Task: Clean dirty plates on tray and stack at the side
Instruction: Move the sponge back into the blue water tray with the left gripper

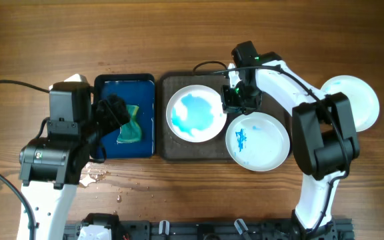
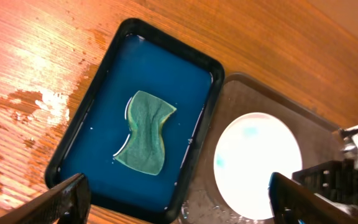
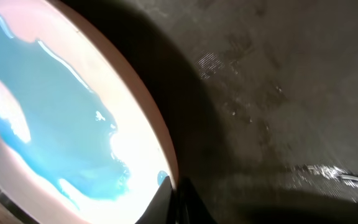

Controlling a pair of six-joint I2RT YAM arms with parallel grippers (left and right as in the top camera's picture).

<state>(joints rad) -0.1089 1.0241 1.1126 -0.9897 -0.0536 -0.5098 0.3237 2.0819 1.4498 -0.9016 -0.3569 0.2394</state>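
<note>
The dark grey-brown tray [image 1: 173, 148] lies mid-table. One dirty plate [image 1: 195, 113] with a pale blue wash lies on its left half. A second plate [image 1: 257, 141] with a blue smear overhangs the tray's right front corner. A third plate [image 1: 362, 100] lies on the table at far right, partly hidden by the right arm. My right gripper [image 1: 235, 98] is shut on the right rim of the blue-wash plate; the right wrist view shows its fingers [image 3: 179, 194] pinching that rim [image 3: 55, 118]. My left gripper [image 1: 115, 110] hangs open and empty over the deep-blue tray.
The deep-blue tray [image 1: 105, 143] left of the grey tray holds blue water and a green sponge [image 1: 131, 128]. The left wrist view shows the sponge [image 2: 145, 134], the blue tray's rim [image 2: 207, 121] and the plate [image 2: 257, 165]. Water drops lie on the wood [image 1: 102, 175].
</note>
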